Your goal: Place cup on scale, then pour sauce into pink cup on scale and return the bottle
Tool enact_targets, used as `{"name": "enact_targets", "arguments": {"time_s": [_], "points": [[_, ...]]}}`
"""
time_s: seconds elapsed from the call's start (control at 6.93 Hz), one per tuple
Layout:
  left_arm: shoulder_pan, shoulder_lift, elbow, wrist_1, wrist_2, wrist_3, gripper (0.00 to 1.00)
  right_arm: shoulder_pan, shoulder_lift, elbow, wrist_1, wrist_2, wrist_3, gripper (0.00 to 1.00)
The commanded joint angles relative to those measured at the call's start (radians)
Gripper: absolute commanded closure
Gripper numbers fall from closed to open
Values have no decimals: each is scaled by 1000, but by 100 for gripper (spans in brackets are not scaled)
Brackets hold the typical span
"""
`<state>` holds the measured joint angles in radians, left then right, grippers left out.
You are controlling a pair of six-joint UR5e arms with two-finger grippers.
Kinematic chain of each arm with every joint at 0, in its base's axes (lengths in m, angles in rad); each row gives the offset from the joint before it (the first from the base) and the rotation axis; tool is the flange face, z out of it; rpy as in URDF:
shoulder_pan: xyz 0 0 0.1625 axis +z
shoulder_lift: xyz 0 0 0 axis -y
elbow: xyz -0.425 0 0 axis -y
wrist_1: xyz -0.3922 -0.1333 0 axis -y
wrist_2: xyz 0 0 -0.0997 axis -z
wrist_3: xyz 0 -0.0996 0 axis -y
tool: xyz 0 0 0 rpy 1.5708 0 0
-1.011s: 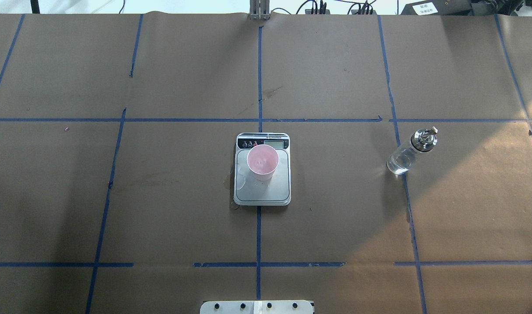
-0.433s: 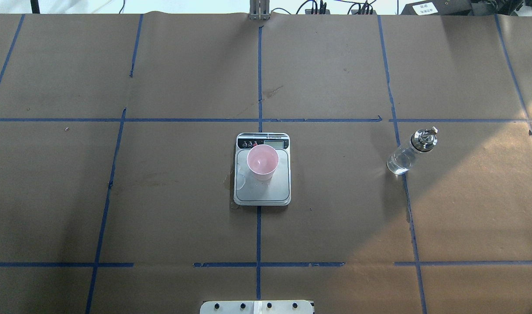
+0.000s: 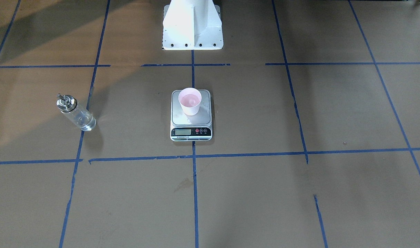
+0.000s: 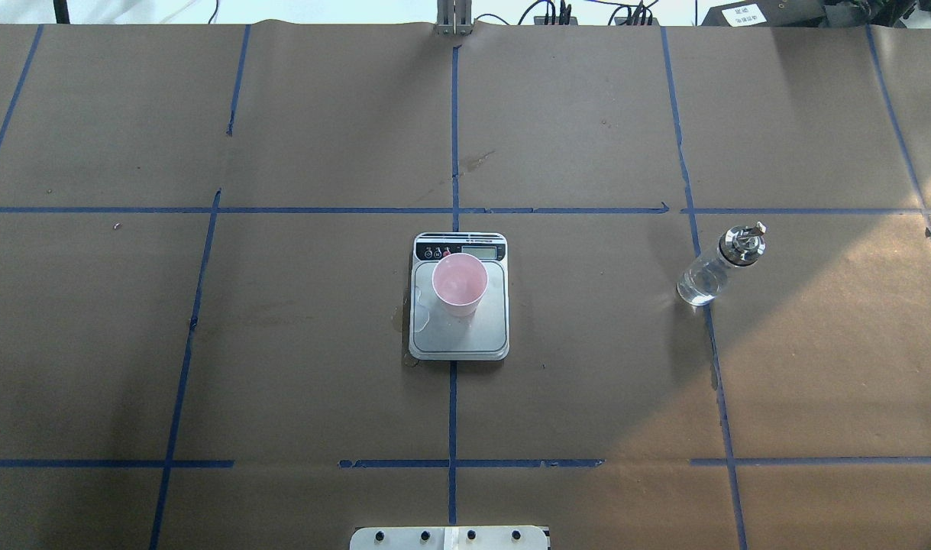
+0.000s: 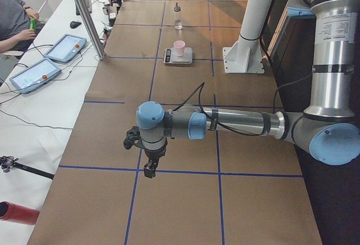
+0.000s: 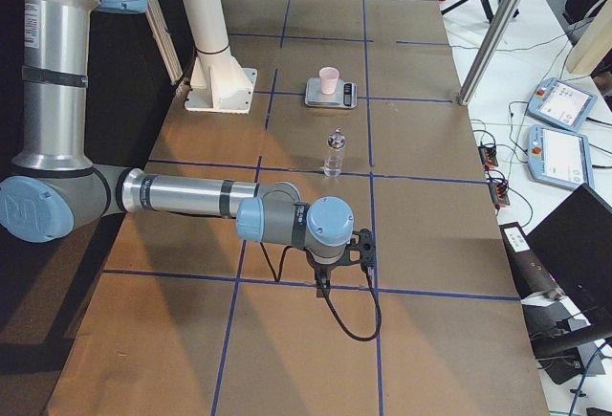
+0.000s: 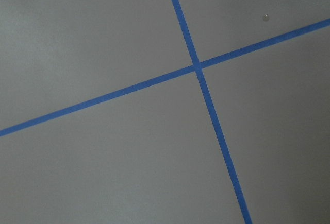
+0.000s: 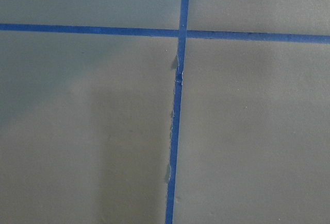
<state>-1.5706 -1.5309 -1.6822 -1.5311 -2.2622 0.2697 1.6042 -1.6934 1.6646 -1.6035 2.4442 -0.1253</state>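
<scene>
The pale pink cup [image 4: 459,284] stands upright on the far part of the scale [image 4: 465,340], near its display; it also shows in the front view [image 3: 190,101]. A wet patch lies on the platform left of the cup. The clear glass bottle [image 4: 713,267] with clear sauce stands upright on the table, far to the right of the scale, free of any gripper. My left gripper [image 5: 147,163] hangs high over the table far from the scale. My right gripper [image 6: 322,287] hangs over the opposite end. I cannot tell whether either is open or shut.
Brown paper with blue tape lines covers the table. The white robot pedestal [image 3: 192,24] stands on the near side of the scale. A metal post [image 5: 84,14] and tablets [image 5: 64,48] sit along the operators' side, where a seated person shows. Both wrist views show only paper and tape.
</scene>
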Motion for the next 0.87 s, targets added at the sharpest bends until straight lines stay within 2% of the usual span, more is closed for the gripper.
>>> {"name": "enact_targets", "arguments": {"time_s": [0.0, 0.29, 0.58, 0.72], "points": [[0, 2, -1, 11, -46, -1, 0, -1, 8, 9, 1, -1, 36, 0], [0, 0, 1, 3, -50, -20, 0, 0, 18, 17, 2, -1, 101, 0], [0, -18, -10, -6, -48, -247, 0, 0, 20, 15, 2, -2, 101, 0], [1, -21, -8, -7, -50, -256, 0, -1, 20, 15, 2, -2, 101, 0]]}}
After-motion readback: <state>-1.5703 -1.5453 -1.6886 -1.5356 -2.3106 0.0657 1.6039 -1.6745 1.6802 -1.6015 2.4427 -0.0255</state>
